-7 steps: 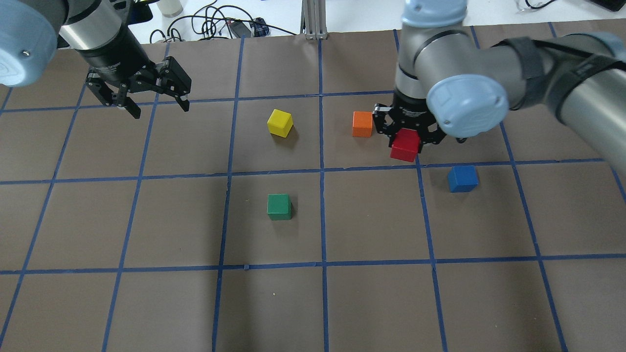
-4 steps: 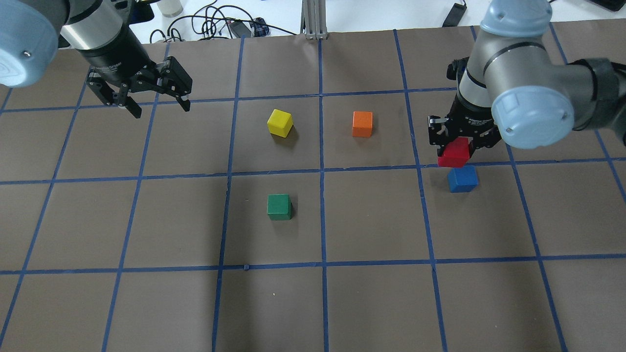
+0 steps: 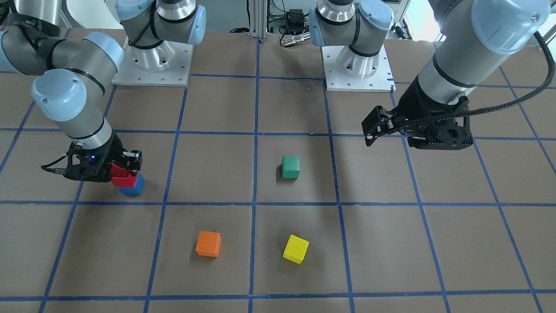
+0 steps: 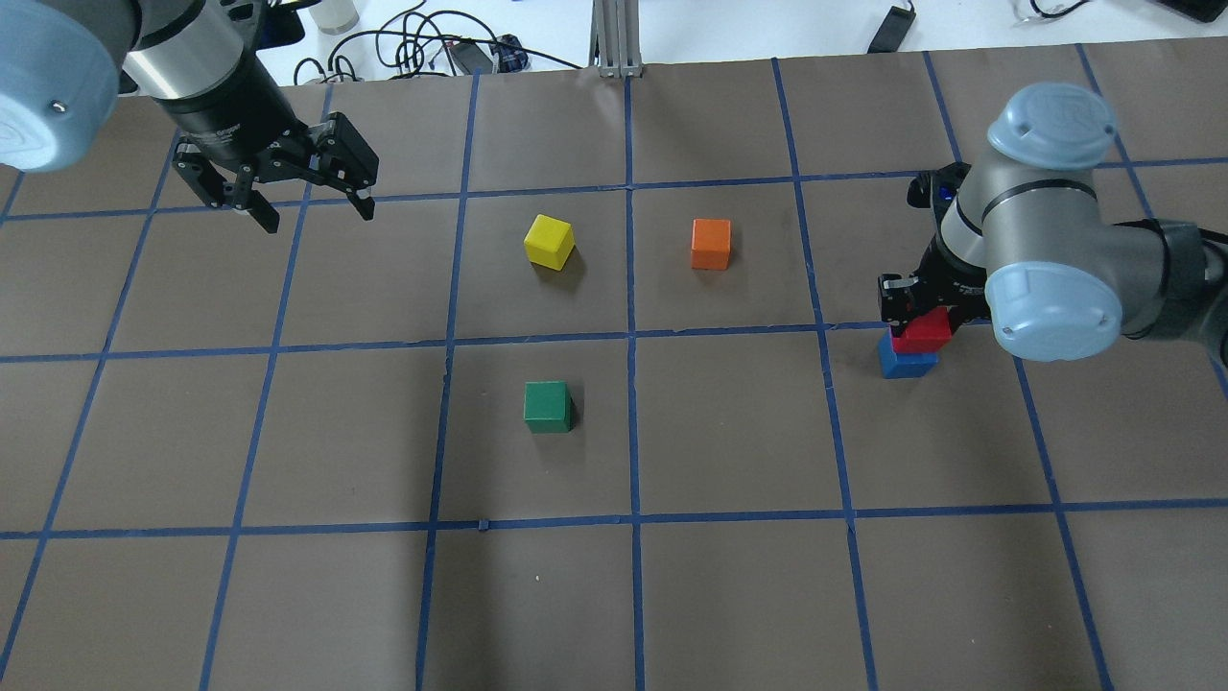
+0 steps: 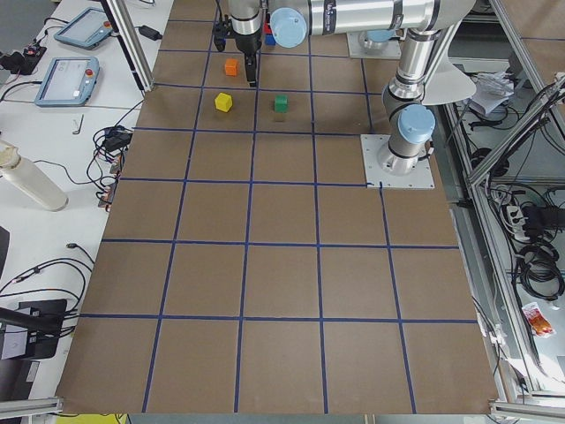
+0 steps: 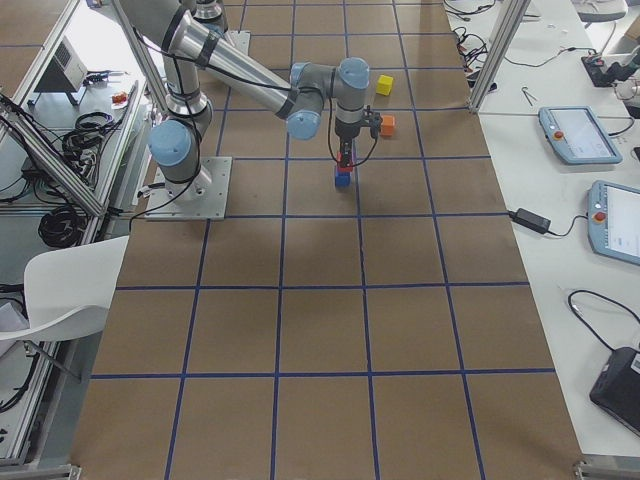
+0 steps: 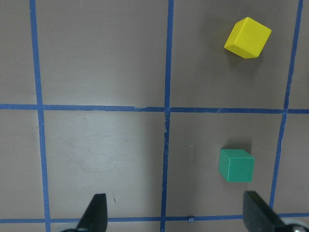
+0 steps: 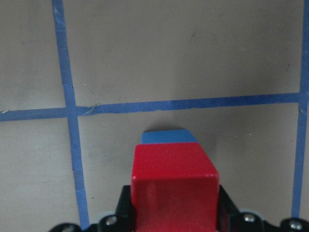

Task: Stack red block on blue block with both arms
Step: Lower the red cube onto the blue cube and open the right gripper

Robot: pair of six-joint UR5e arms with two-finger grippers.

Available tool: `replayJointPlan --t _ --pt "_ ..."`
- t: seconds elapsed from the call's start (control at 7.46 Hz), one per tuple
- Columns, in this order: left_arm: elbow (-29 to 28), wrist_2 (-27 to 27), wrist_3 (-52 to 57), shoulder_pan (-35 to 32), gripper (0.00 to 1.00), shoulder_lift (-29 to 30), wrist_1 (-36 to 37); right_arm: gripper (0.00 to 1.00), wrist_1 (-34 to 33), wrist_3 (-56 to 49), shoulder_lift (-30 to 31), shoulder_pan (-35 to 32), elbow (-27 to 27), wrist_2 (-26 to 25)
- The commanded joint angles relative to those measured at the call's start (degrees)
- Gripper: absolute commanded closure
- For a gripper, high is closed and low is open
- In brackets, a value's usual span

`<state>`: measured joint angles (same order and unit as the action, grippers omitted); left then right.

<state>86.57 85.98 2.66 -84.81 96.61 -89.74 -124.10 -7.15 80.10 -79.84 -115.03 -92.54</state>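
The red block (image 4: 922, 332) is held between the fingers of my right gripper (image 4: 919, 319), which is shut on it. It sits directly over the blue block (image 4: 906, 366), at or just above its top face and slightly offset. The front view shows the red block (image 3: 123, 179) on the blue block (image 3: 132, 189) under the right gripper (image 3: 123, 173). In the right wrist view, the red block (image 8: 174, 176) hides most of the blue block (image 8: 169, 137). My left gripper (image 4: 317, 215) is open and empty, high over the far left of the table; it also shows in the left wrist view (image 7: 176, 212).
A yellow cube (image 4: 549, 240) and an orange cube (image 4: 711, 243) lie at the far middle. A green cube (image 4: 548, 406) lies nearer the centre. Cables (image 4: 432, 48) lie beyond the far table edge. The brown table carries a blue tape grid (image 4: 631, 336).
My right gripper has carried the red block rightward from beside the orange cube and lowered it over the blue block. The left arm has stayed put.
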Motion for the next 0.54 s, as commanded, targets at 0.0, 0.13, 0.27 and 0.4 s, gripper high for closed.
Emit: replayJointPlan --t 0.0,0.13,0.27,0.4 --pt "0.0 -0.1 -0.3 0.0 0.0 0.2 0.0 1.0 0.2 -0.7 0.1 0.5 -0.5 -0.4" --pt "0.0 -0.1 -0.1 0.0 0.0 0.0 0.0 1.0 0.8 -0.1 0.3 0.5 -0.5 -3.3" --pt "0.0 -0.1 0.0 0.0 0.0 0.1 0.0 0.97 0.8 -0.3 -0.2 0.5 -0.6 -3.4" --pt "0.0 0.0 -0.1 0.0 0.0 0.2 0.1 0.43 0.6 -0.4 -0.3 0.5 -1.2 -3.1"
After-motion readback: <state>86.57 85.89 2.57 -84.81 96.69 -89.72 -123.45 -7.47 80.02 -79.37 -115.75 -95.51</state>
